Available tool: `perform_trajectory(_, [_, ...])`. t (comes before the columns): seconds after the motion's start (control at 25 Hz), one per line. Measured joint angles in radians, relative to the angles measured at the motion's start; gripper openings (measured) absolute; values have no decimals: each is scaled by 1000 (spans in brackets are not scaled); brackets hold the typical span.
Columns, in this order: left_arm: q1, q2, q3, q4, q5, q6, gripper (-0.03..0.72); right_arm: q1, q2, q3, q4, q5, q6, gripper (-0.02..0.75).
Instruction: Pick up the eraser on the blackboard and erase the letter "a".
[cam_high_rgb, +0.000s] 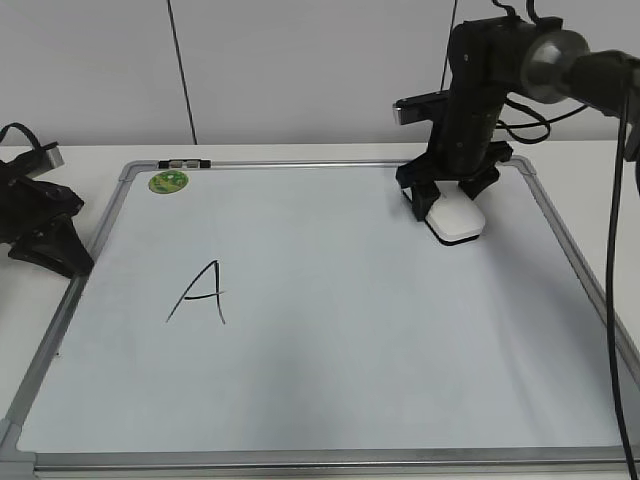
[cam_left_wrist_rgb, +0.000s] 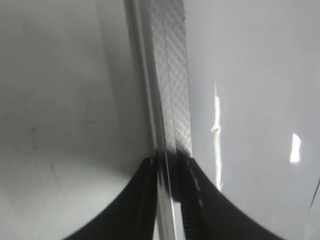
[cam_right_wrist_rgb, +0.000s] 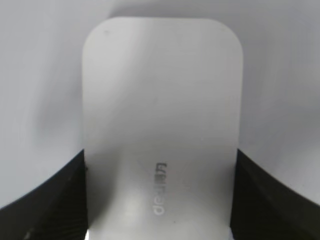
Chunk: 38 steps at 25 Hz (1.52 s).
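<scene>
The white eraser (cam_high_rgb: 456, 220) lies on the blackboard (cam_high_rgb: 350, 330) near its far right corner. My right gripper (cam_high_rgb: 445, 203) points down over it, one finger pressed on each long side. In the right wrist view the eraser (cam_right_wrist_rgb: 160, 90) fills the space between the fingers of the right gripper (cam_right_wrist_rgb: 159, 155), grey lettering up. A large capital "A" (cam_high_rgb: 200, 293) is drawn left of centre. No small letter "a" shows in any view. My left gripper (cam_high_rgb: 62, 255) sits at the board's left edge; in the left wrist view its jaws (cam_left_wrist_rgb: 167, 165) clamp the grey frame (cam_left_wrist_rgb: 172, 75).
A round green sticker (cam_high_rgb: 168, 181) is at the board's far left corner. The board lies on a white table (cam_high_rgb: 90, 160) against a pale wall. Black cables (cam_high_rgb: 612, 250) hang along the right side above the frame.
</scene>
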Motion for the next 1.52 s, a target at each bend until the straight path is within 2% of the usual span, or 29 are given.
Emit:
perform_trajectory(0.28, [0, 0, 0, 4, 0, 0, 107, -32, 0, -2, -74, 2, 44, 524])
perform_trajectory(0.56, [0, 0, -1, 6, 0, 0, 107, -45, -12, -32, -78, 15, 46, 524])
perform_trajectory(0.84, [0, 0, -1, 8, 0, 0, 107, -47, -169, -29, -61, 23, 46, 524])
perform_trajectory(1.0, [0, 0, -1, 9, -2, 0, 107, -54, -274, 76, -55, 23, 46, 524])
perform_trajectory(1.36, [0, 0, -1, 10, -2, 0, 108, -148, -433, 492, -38, 21, 78, 524])
perform_trajectory(1.52, [0, 0, -1, 11, -2, 0, 108, -174, -454, 641, -20, -63, 92, 524])
